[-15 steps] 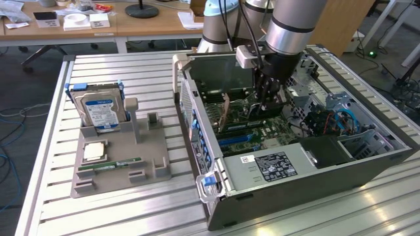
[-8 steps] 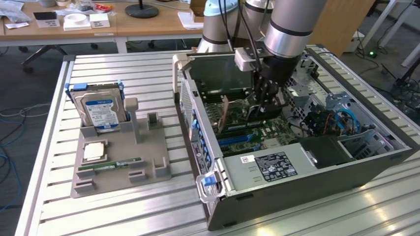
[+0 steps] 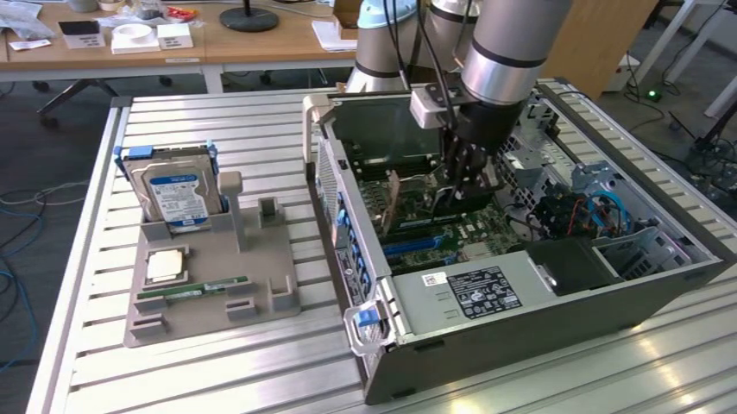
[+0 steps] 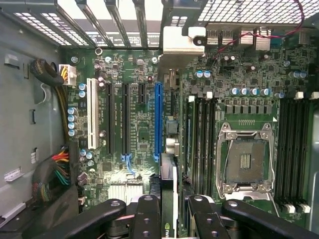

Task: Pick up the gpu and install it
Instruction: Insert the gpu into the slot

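The gpu [image 4: 168,221] stands edge-on over the motherboard [image 4: 139,134] inside the open computer case [image 3: 519,319]. It runs alongside the long blue slot [image 4: 158,119], and its silver bracket [image 4: 177,42] is at the case's slotted rear wall. My gripper [image 4: 173,200] is shut on the card's upper edge, one black finger on each side. In the exterior view the gripper [image 3: 463,194] reaches down into the middle of the case with the dark gpu [image 3: 451,209] below it. I cannot tell whether the card touches the slot.
A grey stand [image 3: 213,285] at the exterior view's left holds a blue-labelled hard drive [image 3: 173,194], a CPU chip [image 3: 165,266] and a green RAM stick [image 3: 190,291]. The case holds an empty CPU socket [image 4: 244,159], RAM slots [image 4: 294,149] and blue cables [image 3: 599,211]. Desks stand behind.
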Controlling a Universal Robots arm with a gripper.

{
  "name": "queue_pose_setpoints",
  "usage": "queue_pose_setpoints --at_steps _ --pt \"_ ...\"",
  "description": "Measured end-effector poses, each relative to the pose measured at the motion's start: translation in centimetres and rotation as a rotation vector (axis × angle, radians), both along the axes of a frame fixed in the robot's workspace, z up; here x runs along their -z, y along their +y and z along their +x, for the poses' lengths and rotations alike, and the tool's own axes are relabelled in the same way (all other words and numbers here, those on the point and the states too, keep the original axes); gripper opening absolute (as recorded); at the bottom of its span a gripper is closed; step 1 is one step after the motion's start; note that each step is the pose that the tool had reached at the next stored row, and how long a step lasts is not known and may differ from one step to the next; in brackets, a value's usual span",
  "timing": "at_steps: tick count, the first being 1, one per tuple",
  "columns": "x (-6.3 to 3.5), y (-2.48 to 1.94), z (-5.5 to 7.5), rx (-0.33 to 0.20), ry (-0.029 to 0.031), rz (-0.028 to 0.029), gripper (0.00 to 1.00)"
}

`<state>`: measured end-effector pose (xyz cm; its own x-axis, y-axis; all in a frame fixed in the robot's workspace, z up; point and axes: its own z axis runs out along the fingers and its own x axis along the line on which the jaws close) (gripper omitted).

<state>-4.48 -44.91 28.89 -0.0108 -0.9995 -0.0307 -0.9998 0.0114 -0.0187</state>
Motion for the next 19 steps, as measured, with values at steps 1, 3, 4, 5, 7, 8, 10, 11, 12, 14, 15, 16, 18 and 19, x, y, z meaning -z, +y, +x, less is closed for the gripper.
queue_pose_setpoints --at_steps 1,3,4,5,7,8,10,11,12,14,15,16,18,19 --pt "0.00 -0.07 0.0 0.000 0.0000 0.0000 0.26" --pt "0.00 -0.17 -0.1 0.000 0.0000 -0.0002 0.26" --pt "0.03 -0.19 -0.2 0.000 0.0000 0.0000 0.26" --pt "0.07 -0.20 -0.3 0.000 0.0000 0.0001 0.26" --pt "0.19 -0.22 -0.5 0.000 0.0000 -0.0001 0.26" --pt "0.27 -0.22 -0.5 0.000 0.0000 -0.0001 0.26" --pt "0.44 -0.25 -0.7 0.000 0.0000 -0.0001 0.26" --pt "0.52 -0.26 -0.7 0.000 0.0000 -0.0001 0.26" --pt "0.59 -0.27 -0.8 0.000 0.0000 -0.0001 0.26" --pt "0.71 -0.29 -0.9 0.000 0.0001 -0.0001 0.26" --pt "0.77 -0.30 -1.0 0.000 0.0000 -0.0001 0.26" --pt "0.84 -0.30 -1.0 0.000 0.0000 -0.0001 0.26" --pt "0.93 -0.31 -1.1 0.000 0.0001 -0.0003 0.26" --pt "0.92 -0.31 -1.1 0.000 0.0001 -0.0004 0.26"
